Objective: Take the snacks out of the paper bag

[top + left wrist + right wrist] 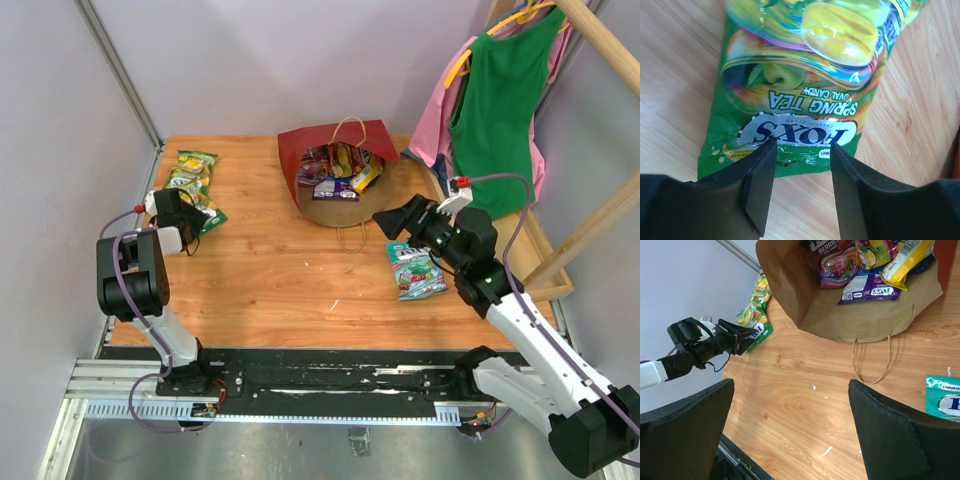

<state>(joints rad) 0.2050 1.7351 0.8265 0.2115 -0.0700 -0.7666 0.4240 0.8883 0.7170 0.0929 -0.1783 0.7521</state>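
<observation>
Snacks (337, 172) lie heaped inside the paper bag (300, 148), which rests on its side with its mouth turned toward the right claw (393, 222). That claw hangs just short of the mouth, jaws spread wide with nothing between them. In its own camera the packets sit ahead of the fingertips and a little to their right, past the bag's brown lip and the loop handle (871, 360) lying flat on the table (280, 290). Nearest the lip is a purple packet (870, 291), its long axis running crosswise to the claw's line of reach. A red berry packet (832, 265) and a yellow packet (905, 260) lie beyond it. The right arm looks plainly the nearer one for the next pick. The reach seems a straight push forward into the mouth, with the fingers likely closing over the purple packet's long edge.

The left claw (802, 150) is well away from the bag, on the side opposite the right claw. Its jaws stand partly apart over the near end of a green packet (800, 75), which lies flat on the table outside the bag, and nothing is pinched. A teal packet (415, 272) lies below the right claw, also out.
</observation>
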